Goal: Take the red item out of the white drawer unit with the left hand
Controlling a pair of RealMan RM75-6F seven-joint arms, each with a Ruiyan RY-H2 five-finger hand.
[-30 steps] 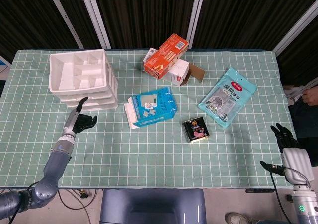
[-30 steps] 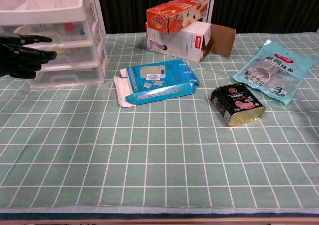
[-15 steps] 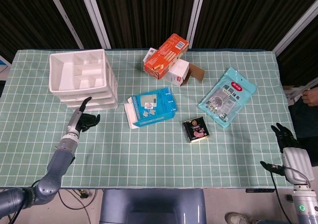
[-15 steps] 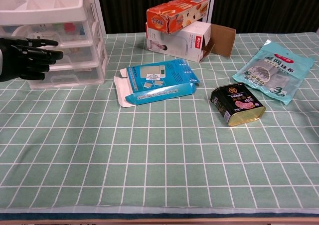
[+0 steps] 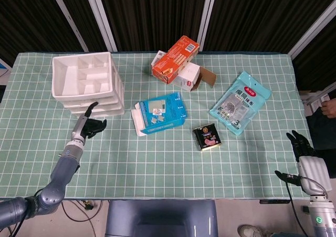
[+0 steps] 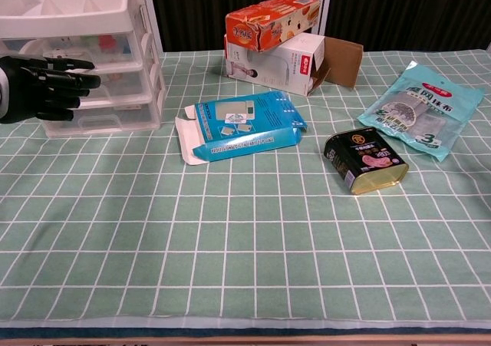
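Just starting. White drawer unit (image 6: 84,54) at the table's far left corner, all drawers shut. Left hand (image 6: 42,89) right in front, fingers half curled, holding nothing. Red item (image 6: 105,47) faintly inside the top drawer. Drawer pull and grab both left.

Drawer contents: small red and pale shapes show through the clear drawer fronts of the white drawer unit (image 6: 115,51), too blurred to name.
Drawer unit: top and left side cut off in chest view.
Left hand (image 6: 46,87): covers part of the drawer fronts; wrist cut off at the frame's edge.
Right hand (image 5: 305,154): chest view misses it.
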